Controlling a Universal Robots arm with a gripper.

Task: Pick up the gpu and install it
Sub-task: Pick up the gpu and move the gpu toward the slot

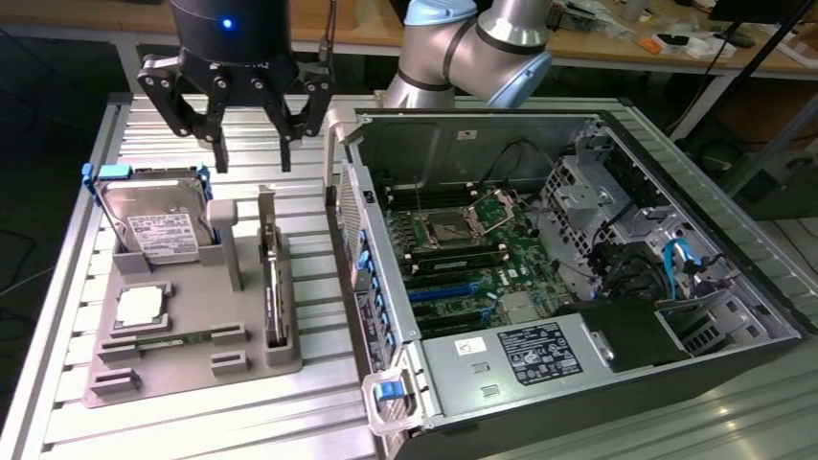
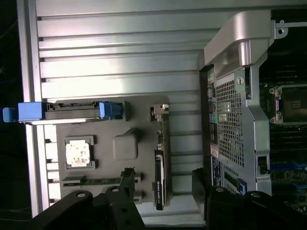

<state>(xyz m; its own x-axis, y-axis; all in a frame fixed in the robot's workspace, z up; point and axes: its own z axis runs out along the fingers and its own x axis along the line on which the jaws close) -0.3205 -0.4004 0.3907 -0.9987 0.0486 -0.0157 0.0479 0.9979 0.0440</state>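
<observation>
Seen from my remote station: a slatted aluminium table [image 1: 192,422] spans the exterior view's lower half. A cluttered wooden workbench [image 1: 371,29] runs along its upper edge, and dark floor [image 1: 26,211] lies at the exterior view's left. Light glares off the slats.

HDD [image 1: 153,228] in gray tray [image 1: 190,356] slot | CPU chip [image 1: 141,305] flat on tray

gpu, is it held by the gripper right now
No, the gpu stands on edge in the gray holder, while the open gripper hangs apart from it, empty.
</observation>
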